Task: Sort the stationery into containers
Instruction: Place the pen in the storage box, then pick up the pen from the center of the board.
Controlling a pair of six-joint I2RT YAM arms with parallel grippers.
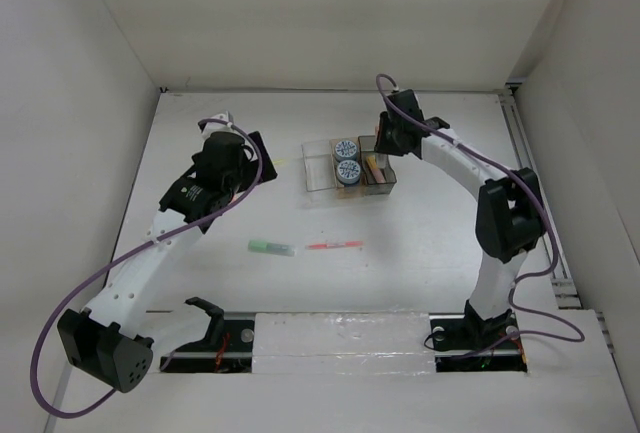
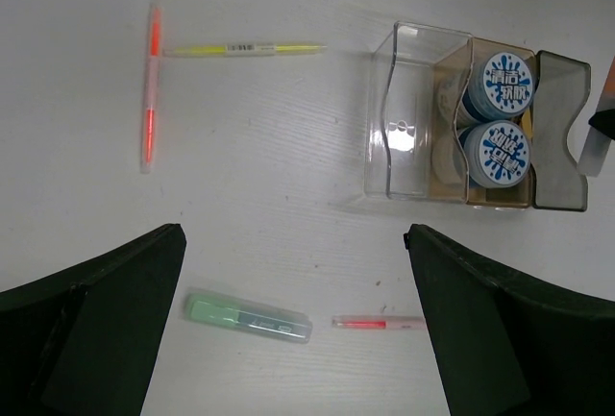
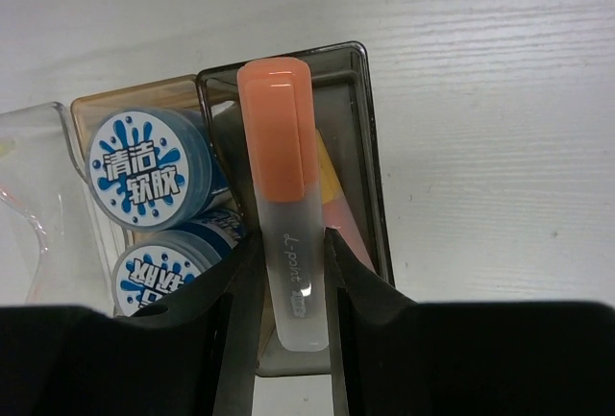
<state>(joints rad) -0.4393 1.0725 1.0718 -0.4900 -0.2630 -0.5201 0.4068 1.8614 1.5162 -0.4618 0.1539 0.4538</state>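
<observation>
Now my right hand [image 3: 288,277] pinches the orange marker [image 3: 279,137] over the grey bin [image 3: 363,147], the three o'clock one; next, I judge, lower and release. My left hand [image 2: 293,243] hangs spread.

Orange-capped marker [image 3: 284,214], blue-white splash-patterned tubs [image 3: 150,168]

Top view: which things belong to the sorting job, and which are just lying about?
Job:
- bins
- two tubs, in the amber bin
- orange marker, held in the right tool
- green marker, red pen, yellow pen, orange pen, lying loose

Lying about:
- purple cables
- white strip at the near edge
</observation>
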